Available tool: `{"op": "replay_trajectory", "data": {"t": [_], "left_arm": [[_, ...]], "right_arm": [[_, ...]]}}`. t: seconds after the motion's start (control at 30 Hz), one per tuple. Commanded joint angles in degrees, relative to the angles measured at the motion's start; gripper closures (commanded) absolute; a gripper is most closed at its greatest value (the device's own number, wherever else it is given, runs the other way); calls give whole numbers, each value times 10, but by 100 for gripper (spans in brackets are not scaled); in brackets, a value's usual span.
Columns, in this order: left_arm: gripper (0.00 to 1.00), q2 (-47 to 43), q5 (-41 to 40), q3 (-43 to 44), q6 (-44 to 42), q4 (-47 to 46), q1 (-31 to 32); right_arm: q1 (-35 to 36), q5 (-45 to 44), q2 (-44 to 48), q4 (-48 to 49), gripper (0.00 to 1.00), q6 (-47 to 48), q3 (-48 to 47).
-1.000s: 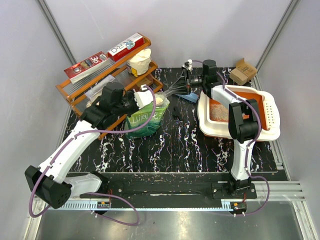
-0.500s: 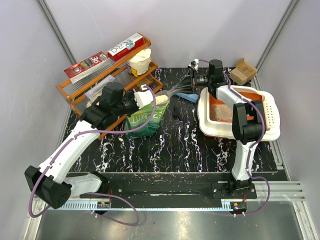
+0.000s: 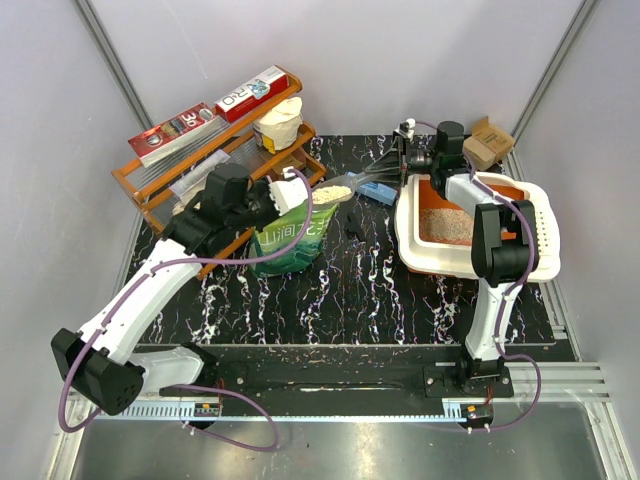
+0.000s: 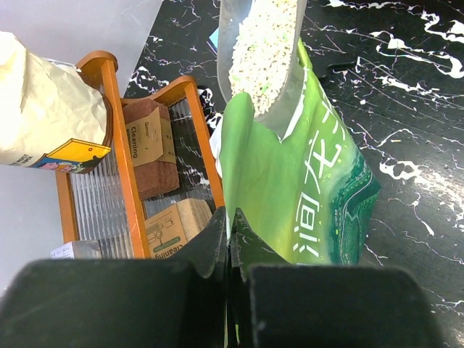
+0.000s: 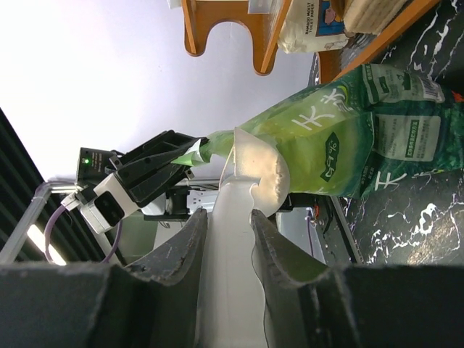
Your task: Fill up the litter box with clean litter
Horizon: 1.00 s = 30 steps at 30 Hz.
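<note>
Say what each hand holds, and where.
The left hand pinches the green pouch by its top edge; right hand grips the clear scoop of litter by its handle.

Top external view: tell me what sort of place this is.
Likely a robot test cell staged as a pet-care corner: bare grey walls with aluminium posts, a black marbled table carrying a litter box, and an orange rack of supplies.

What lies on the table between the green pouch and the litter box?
In the top view, a small black object and a blue item lie there; the loaded scoop hangs above.
</note>
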<state>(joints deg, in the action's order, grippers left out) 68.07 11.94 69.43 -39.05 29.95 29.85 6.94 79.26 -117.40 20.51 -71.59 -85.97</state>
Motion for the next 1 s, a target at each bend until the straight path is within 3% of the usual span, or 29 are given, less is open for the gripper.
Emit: {"op": "replay_trajectory", "data": {"t": [0.0,0.47,0.7,0.97], "left_arm": [[100,0,-14,40,-1,-47,3],[100,7,-5,20,5,-86,1],[100,28,19,35,15,-101,2],[100,43,55,40,21,-118,5]], "right_arm": [[-2,33,38,52,100,-33,18],[-65,40,94,-7,100,-5,9],[-155,37,148,-28,100,13,41],[-308,-29,244,-130,100,100,112]]}}
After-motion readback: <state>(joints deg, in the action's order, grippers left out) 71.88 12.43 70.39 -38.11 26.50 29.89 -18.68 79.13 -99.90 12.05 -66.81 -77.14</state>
